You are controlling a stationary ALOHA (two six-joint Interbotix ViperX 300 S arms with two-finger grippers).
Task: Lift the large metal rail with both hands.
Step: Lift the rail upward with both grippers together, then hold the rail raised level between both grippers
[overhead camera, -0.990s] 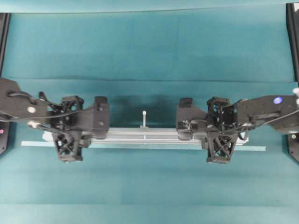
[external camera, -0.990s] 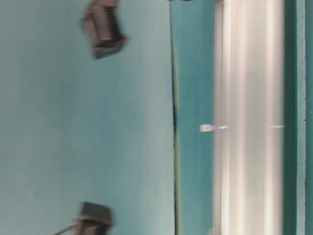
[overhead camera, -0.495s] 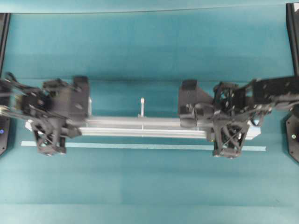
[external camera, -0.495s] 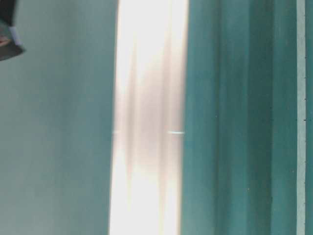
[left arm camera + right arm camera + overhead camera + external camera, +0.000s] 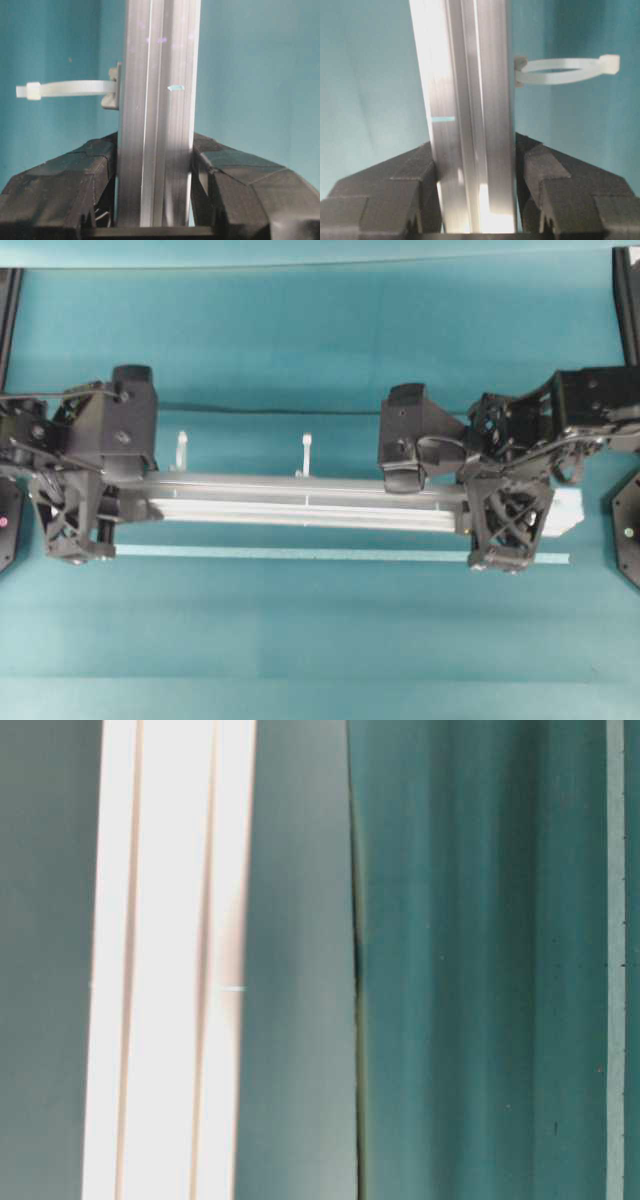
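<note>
The large metal rail point(image 5: 300, 502), a long grooved silver bar, hangs level above the teal table, held at both ends. My left gripper point(image 5: 100, 502) is shut on its left end and my right gripper point(image 5: 505, 508) on its right end. In the left wrist view the rail point(image 5: 157, 100) runs between both black fingers point(image 5: 90, 167), which press its sides. The right wrist view shows the same clamp on the rail point(image 5: 467, 100), with my right gripper point(image 5: 475, 160) around it. White pegs point(image 5: 306, 455) stick out of its far side. In the table-level view the rail point(image 5: 170, 970) is a bright blurred band.
A thin flat pale strip point(image 5: 300, 553) lies on the table just in front of the rail, about as long. Black arm bases stand at the left edge point(image 5: 6, 530) and right edge point(image 5: 628, 530). A seam in the teal cloth point(image 5: 300, 410) runs behind the rail.
Both grippers have risen with the rail clamped in them. It has come up off the table and away from the thin strip, which stays where it lay.
</note>
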